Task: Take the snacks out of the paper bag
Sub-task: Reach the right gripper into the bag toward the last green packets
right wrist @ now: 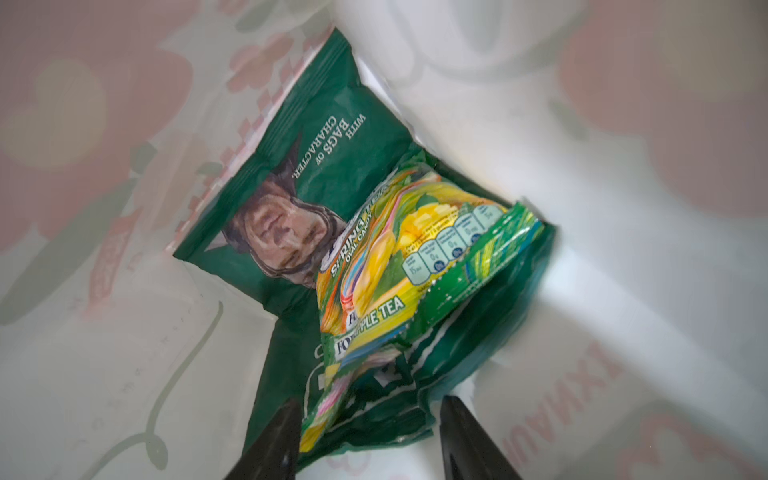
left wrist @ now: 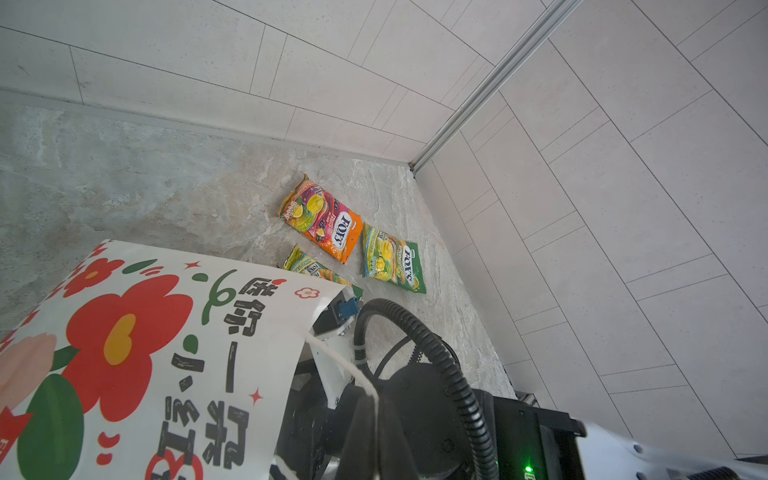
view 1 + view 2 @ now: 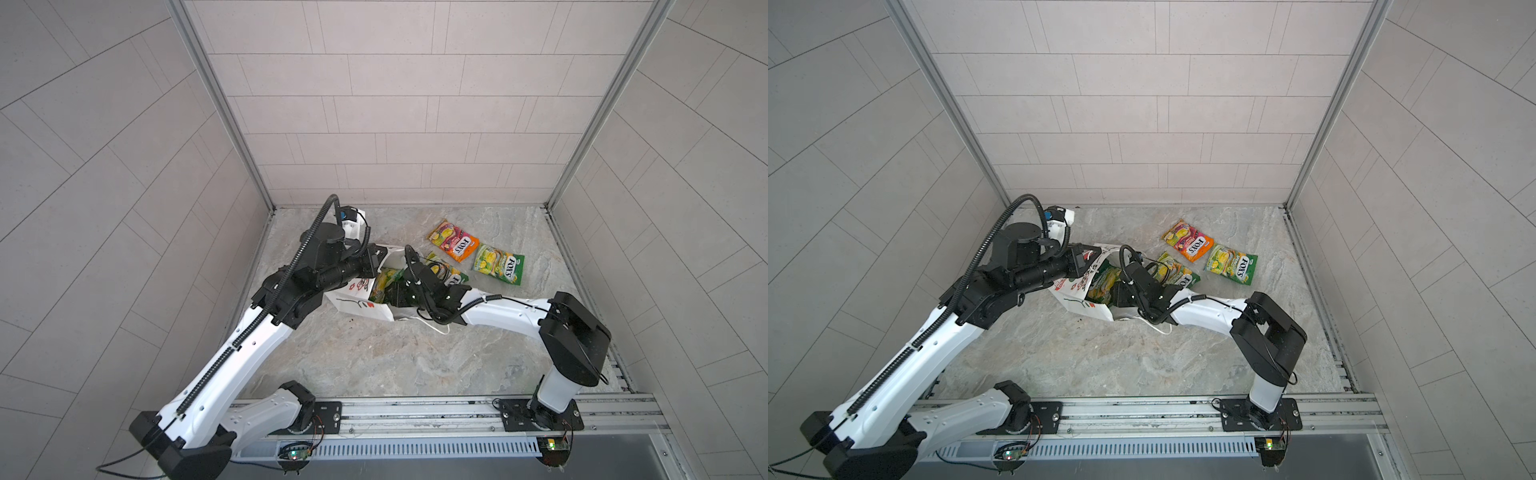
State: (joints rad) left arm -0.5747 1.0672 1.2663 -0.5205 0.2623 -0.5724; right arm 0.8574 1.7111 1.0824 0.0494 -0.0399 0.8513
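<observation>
The white paper bag [image 3: 353, 301] [image 3: 1077, 301] [image 2: 145, 353] lies tipped on the table, its mouth facing right. My left gripper [image 3: 376, 255] [image 2: 374, 399] is shut on its white cord handle [image 2: 332, 353] at the upper rim. My right gripper [image 3: 392, 291] [image 1: 368, 405] reaches into the mouth, open. Its fingers straddle the near edges of a green-yellow FOX'S packet [image 1: 415, 257] lying on a dark green crisp bag [image 1: 311, 158]. Outside lie an orange-pink FOX'S [image 3: 454, 241] [image 2: 320, 218], a green FOX'S [image 3: 498, 264] [image 2: 392, 264] and another green-yellow packet [image 3: 453, 274], partly hidden under my right wrist.
Tiled walls close the table on three sides, with a metal rail [image 3: 415, 409] along the front edge. The bag's other cord handle [image 3: 436, 328] trails on the marble surface below my right wrist. The three packets outside the bag lie toward the back right.
</observation>
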